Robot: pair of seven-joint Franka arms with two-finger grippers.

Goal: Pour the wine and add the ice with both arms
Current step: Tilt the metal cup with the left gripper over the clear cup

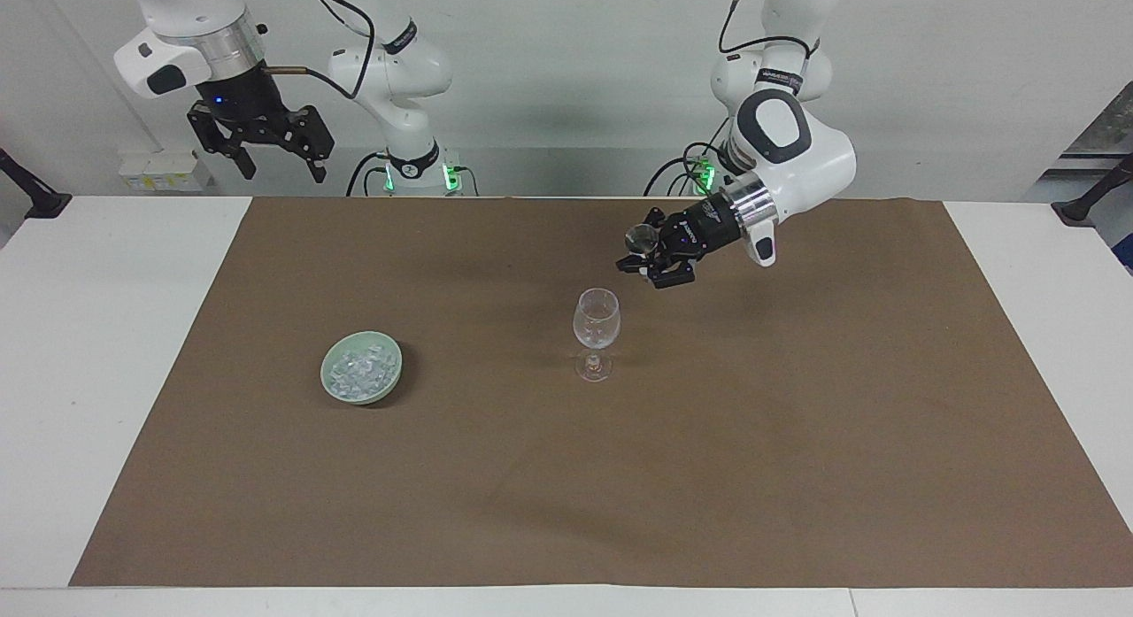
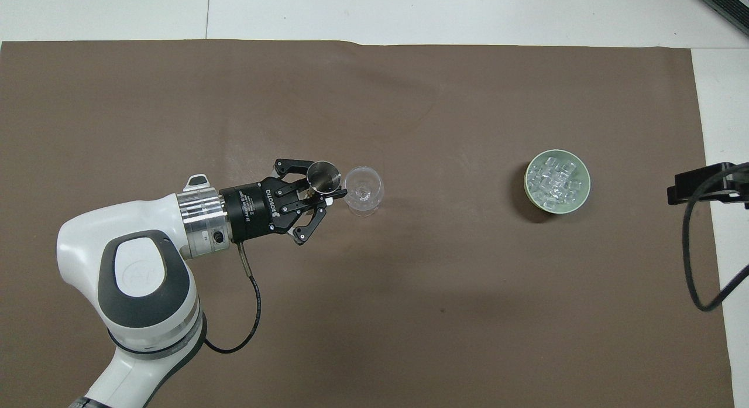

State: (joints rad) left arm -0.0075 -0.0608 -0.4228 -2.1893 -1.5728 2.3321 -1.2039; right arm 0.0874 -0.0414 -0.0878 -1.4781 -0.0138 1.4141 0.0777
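The left claw hangs in the air over the brown mat, just beside the wine glass on the side toward the left arm's end of the table, its fingertips pressed together on a small metal measuring cup. The cup is a shiny steel cone with a round open mouth, held roughly upright; whether any wine lies in it cannot be told. In the overhead view the cup's rim sits almost against the rim of the glass. The wine glass is clear and stemmed, standing upright on its round foot near the middle of the mat, with no visible liquid in the bowl. The ice is a heap of small clear, glinting cubes filling a pale green round bowl, which stands on the mat well apart from the glass, toward the right arm's end of the table and slightly farther from the robots. The right claw waits high above the table at that end, fingers spread wide and holding nothing.
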